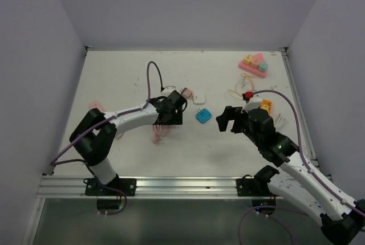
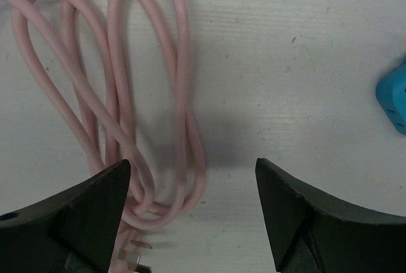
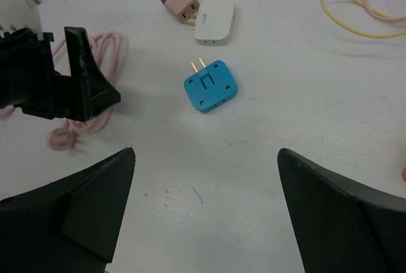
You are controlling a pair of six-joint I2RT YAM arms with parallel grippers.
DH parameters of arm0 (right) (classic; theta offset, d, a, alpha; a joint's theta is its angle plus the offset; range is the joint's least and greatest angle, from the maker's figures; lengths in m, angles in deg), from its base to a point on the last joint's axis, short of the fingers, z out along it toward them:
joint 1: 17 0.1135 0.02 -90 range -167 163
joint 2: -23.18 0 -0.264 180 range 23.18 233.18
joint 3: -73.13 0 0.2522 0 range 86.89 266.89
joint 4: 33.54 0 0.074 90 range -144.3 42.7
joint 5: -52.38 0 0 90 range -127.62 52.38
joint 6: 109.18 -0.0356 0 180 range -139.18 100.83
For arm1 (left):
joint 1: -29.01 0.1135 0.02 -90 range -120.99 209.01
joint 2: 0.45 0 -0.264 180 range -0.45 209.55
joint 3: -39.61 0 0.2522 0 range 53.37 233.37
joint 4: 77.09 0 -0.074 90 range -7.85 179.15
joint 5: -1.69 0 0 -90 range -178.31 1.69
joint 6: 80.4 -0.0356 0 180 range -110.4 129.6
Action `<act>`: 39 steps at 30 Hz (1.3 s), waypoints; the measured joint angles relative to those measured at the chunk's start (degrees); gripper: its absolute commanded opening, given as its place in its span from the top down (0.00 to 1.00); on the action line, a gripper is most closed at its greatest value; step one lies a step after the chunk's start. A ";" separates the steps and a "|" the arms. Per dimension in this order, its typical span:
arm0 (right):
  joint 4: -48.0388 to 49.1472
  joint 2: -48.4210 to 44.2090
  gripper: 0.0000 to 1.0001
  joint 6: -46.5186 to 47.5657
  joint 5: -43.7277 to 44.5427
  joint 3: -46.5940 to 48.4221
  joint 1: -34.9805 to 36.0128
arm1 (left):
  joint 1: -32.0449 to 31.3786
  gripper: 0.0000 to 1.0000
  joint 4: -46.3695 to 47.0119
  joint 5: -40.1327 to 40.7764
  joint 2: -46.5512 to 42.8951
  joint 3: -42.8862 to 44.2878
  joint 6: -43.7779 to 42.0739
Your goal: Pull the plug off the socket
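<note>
A small pink-brown plug sits beside a white socket block on the white table; in the top view the plug and the socket lie at mid-table. A blue adapter with two bare prongs lies just in front of them, also in the top view. My left gripper is open and empty, above a coiled pink cable, left of the adapter. My right gripper is open and empty, right of the adapter, which lies ahead of its fingertips.
A pink tray of toy blocks stands at the back right. A yellow band, a red piece and an orange piece lie right of the socket. Walls enclose the table on three sides.
</note>
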 measured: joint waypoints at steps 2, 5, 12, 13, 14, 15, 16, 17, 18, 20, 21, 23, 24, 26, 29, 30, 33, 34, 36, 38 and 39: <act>-0.87 -0.63 0.01 0.02 0.28 0.02 0.00 | -0.63 0.29 -0.42 1.81 3.41 1.86 0.57; -1.95 -1.51 0.01 0.02 0.59 0.00 0.00 | -0.76 0.41 -1.16 4.37 6.82 2.45 1.57; -2.08 -1.81 0.01 0.00 1.29 0.00 0.00 | -0.22 0.77 -0.92 7.52 7.48 1.64 3.19; -2.08 -1.81 0.01 0.00 1.29 0.00 0.00 | 0.33 0.86 -0.26 7.50 7.26 1.11 3.26; -2.08 -1.79 0.01 0.00 1.36 0.00 0.00 | 1.09 0.87 0.42 7.54 6.62 0.22 3.32; -2.08 -1.79 0.01 0.00 1.40 0.00 0.00 | 2.36 0.88 1.14 7.50 5.73 -0.96 3.17; -2.08 -1.79 0.01 0.00 1.42 0.00 0.00 | 3.93 0.88 1.88 7.34 4.66 -2.21 3.10; -2.08 -1.79 0.01 0.00 1.44 0.00 0.00 | 6.01 0.88 2.64 7.50 3.67 -3.58 3.06; -2.08 -1.79 0.01 0.00 1.46 -0.02 0.00 | 8.39 0.88 3.06 7.37 2.62 -4.76 2.93; -2.08 -1.73 0.01 -0.09 1.57 -0.11 0.00 | 13.90 0.87 3.45 7.96 0.92 -6.91 2.49; -2.08 -1.66 0.01 -0.15 1.66 -0.22 0.00 | 16.70 0.87 3.45 8.15 0.09 -7.82 2.10; -2.10 -1.31 0.01 -0.24 1.90 -0.42 0.00 | 21.31 0.82 3.34 8.90 -1.09 -9.29 1.46; -2.12 -0.98 0.01 -0.26 2.01 -0.44 0.00 | 23.63 0.81 3.26 9.14 -1.70 -9.94 0.98; -2.12 -0.22 0.01 -0.33 2.45 -0.48 0.00 | 27.61 0.77 2.80 9.20 -2.78 -10.99 0.13; -2.36 0.66 0.01 -0.50 3.37 -0.48 0.00 | 32.63 0.72 2.19 8.90 -3.82 -11.74 -0.85; -2.64 0.90 0.01 -0.63 3.78 -0.48 0.00 | 33.97 0.70 2.03 8.55 -4.09 -11.80 -1.09; -3.98 1.42 0.01 -0.87 6.01 -0.48 0.00 | 38.23 0.59 1.90 6.91 -5.42 -11.93 -2.16; -4.44 1.51 0.01 -1.01 6.69 -0.48 0.00 | 39.01 0.48 1.81 6.38 -6.05 -11.93 -2.40; -5.33 1.66 0.01 -1.33 8.63 -0.48 0.00 | 39.52 0.35 1.38 5.11 -7.76 -11.93 -3.45; -6.14 1.84 0.01 -1.73 10.84 -0.46 0.00 | 39.45 0.16 0.83 3.65 -9.70 -11.80 -4.50; -6.69 2.01 0.01 -1.99 12.24 -0.39 0.00 | 39.41 0.13 0.48 2.82 -11.04 -11.63 -4.92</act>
